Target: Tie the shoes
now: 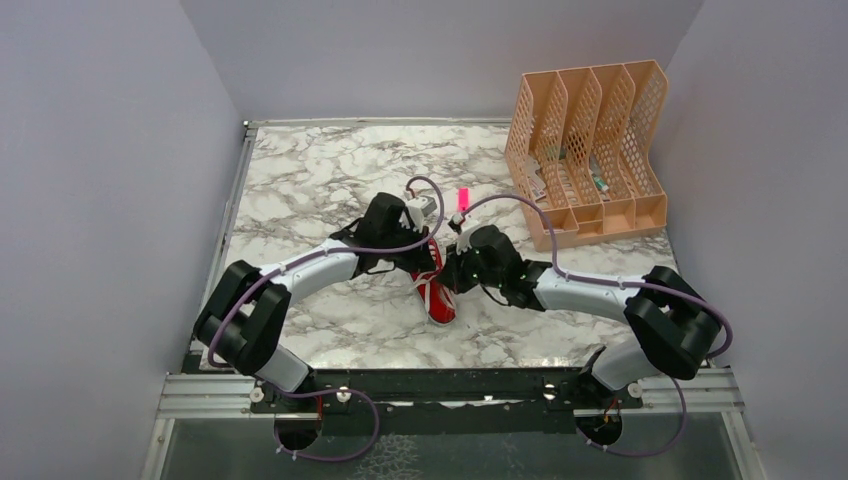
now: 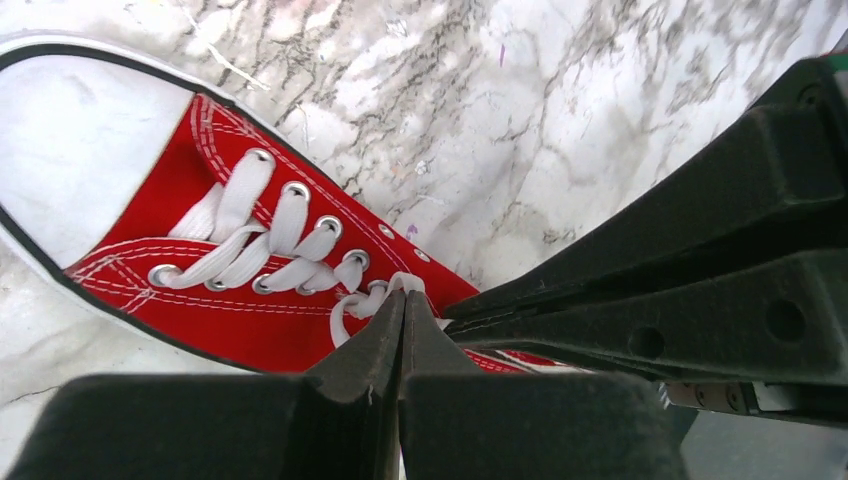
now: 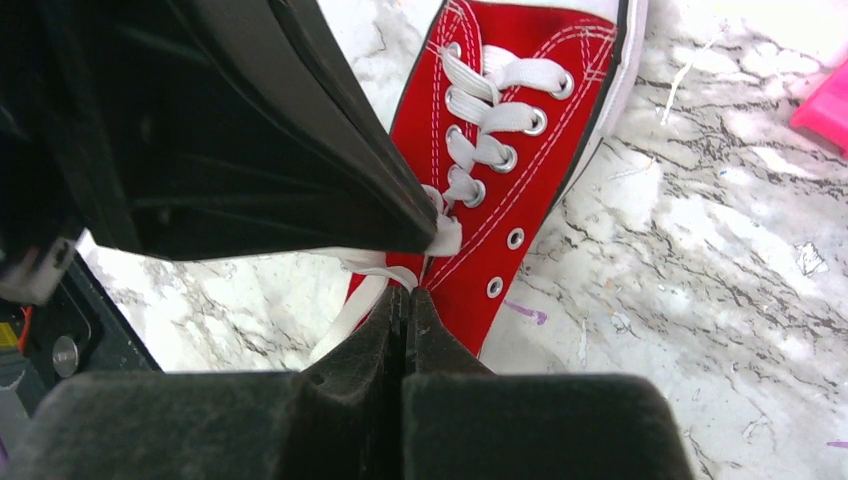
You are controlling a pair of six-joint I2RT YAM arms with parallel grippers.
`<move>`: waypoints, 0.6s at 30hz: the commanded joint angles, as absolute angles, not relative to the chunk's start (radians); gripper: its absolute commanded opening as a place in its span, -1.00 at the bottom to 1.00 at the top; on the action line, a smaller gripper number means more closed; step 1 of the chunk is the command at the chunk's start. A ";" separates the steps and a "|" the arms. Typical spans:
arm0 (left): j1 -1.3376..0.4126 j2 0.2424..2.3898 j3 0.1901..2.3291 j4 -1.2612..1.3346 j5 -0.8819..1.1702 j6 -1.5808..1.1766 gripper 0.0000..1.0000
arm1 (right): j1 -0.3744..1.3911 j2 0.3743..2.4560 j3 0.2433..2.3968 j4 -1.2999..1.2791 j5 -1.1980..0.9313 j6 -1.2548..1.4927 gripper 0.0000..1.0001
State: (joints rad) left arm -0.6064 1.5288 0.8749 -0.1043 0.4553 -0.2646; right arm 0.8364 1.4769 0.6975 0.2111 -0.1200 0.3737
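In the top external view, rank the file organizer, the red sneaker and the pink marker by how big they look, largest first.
1. file organizer
2. red sneaker, though partly hidden
3. pink marker

Top view: my two wrists cover the heel half of the sneaker [image 1: 438,300] and both sets of fingertips. Left wrist view: its toe end runs off the left edge, and its heel lies behind the left gripper [image 2: 403,300]. Right wrist view: the marker [image 3: 825,105] is cut by the right edge. The lace [image 3: 352,308] passes under the right gripper [image 3: 408,295]; I cannot tell whether either closed pair of fingers pinches it. The items in the file rack [image 1: 590,150], at the far right corner of the table [image 1: 320,170], are too small to name.
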 commanded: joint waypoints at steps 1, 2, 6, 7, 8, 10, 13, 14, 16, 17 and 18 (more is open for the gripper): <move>-0.571 1.487 0.821 0.064 0.534 -0.399 -1.00 | 0.828 1.459 0.671 0.260 -0.073 0.410 -0.99; -0.570 1.490 0.823 0.052 0.535 -0.396 -1.00 | 0.824 1.462 0.674 0.259 -0.070 0.413 -0.99; -0.556 1.486 0.826 0.022 0.547 -0.382 -1.00 | 0.818 1.479 0.674 0.272 -0.064 0.437 -0.99; -0.553 1.482 0.825 0.021 0.553 -0.382 -1.00 | 0.814 1.485 0.670 0.287 -0.069 0.445 -0.99; -0.549 1.479 0.826 0.021 0.559 -0.383 -1.00 | 0.813 1.493 0.668 0.303 -0.077 0.452 -0.99; -0.543 1.477 0.827 0.018 0.574 -0.389 -1.00 | 0.812 1.505 0.667 0.334 -0.080 0.472 -0.99; -0.541 1.480 0.825 0.020 0.589 -0.397 -1.00 | 0.806 1.531 0.664 0.385 -0.092 0.506 -0.99; -0.541 1.482 0.824 0.021 0.592 -0.400 -1.00 | 0.805 1.536 0.662 0.405 -0.099 0.516 -0.99; -0.540 1.483 0.822 0.021 0.592 -0.410 -1.00 | 0.805 1.552 0.663 0.431 -0.103 0.545 -0.99; -0.540 1.481 0.821 0.021 0.592 -0.414 -1.00 | 0.805 1.560 0.669 0.430 -0.099 0.558 -0.99; -0.539 1.479 0.821 0.022 0.593 -0.421 -1.00 | 0.804 1.567 0.675 0.426 -0.096 0.570 -0.99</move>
